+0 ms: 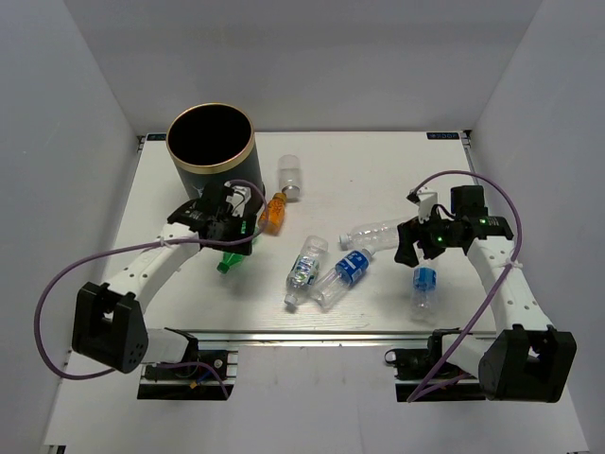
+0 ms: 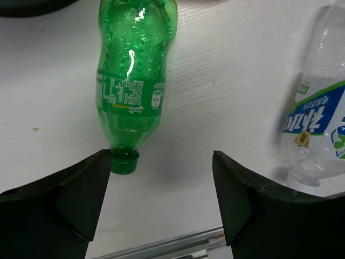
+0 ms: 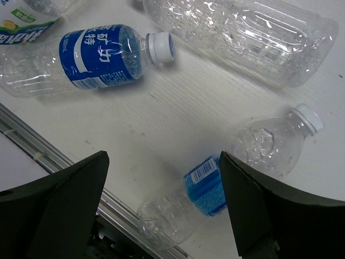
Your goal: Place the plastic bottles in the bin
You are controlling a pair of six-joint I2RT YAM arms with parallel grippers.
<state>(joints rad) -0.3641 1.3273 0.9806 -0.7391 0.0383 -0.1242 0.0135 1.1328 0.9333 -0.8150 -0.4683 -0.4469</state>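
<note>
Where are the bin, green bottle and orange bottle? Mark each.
bin (image 1: 192,180), top view, outer wall.
green bottle (image 2: 127,93), left wrist view, label.
orange bottle (image 1: 272,214), top view, body.

A white table (image 1: 378,180) stood inside pale grey walls (image 1: 312,66), its surface finely grained and marked with a small brown speck (image 2: 35,129). A metal rail (image 1: 312,334) ran along its near edge, and a small blue label (image 1: 443,135) sat at its far right corner.
</note>
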